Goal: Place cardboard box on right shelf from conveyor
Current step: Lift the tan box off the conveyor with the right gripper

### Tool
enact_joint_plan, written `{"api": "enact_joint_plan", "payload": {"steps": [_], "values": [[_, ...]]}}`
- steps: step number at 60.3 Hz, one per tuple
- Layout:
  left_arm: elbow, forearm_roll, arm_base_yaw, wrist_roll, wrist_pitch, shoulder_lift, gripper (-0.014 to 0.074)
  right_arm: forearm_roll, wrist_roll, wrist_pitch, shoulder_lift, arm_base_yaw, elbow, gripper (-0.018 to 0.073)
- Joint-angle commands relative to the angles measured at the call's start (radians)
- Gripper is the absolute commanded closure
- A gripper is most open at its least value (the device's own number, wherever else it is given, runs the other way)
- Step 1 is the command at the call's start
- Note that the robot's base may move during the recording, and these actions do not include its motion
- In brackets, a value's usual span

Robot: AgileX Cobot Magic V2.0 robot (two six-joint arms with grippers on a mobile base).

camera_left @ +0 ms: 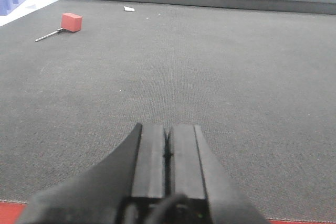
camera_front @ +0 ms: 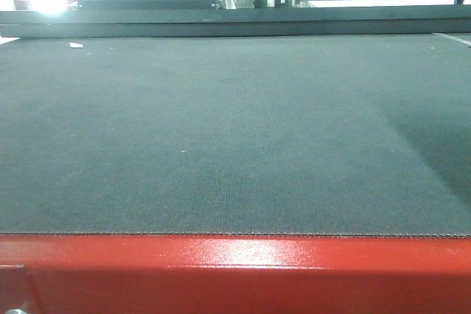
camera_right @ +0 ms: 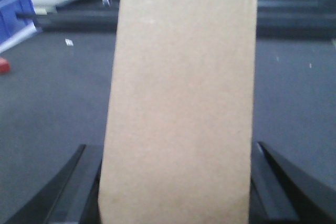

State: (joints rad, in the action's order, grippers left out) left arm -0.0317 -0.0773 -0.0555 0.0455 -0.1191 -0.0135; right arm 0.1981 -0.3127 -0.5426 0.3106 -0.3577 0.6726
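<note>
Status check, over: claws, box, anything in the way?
Left claw shut, empty, above the conveyor. Right claw shut on cardboard box. Right shelf not in view; red block far off on the conveyor.

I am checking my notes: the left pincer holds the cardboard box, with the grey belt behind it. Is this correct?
No, the right pincer holds the cardboard box, with the grey belt behind it; the right wrist view shows this.
</note>
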Motion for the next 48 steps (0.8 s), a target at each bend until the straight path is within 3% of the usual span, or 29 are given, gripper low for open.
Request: {"api": "enact_joint_plan", "payload": {"steps": [1,13,48], "values": [[-0.008,-0.006,-0.008,0.0,0.086,-0.013,0.0713,0.015,0.012,0.158,-0.063,0.005,-0.013,0.0499],[-0.008,-0.006,-0.008,0.0,0.086,-0.013,0.0713,0.015,0.012,0.208,-0.152,0.005,-0.079,0.0499],[-0.008,-0.006,-0.008,0.0,0.086,-0.013,0.0713,0.015,0.012,0.198,-0.152,0.005,-0.081,0.0499]]}}
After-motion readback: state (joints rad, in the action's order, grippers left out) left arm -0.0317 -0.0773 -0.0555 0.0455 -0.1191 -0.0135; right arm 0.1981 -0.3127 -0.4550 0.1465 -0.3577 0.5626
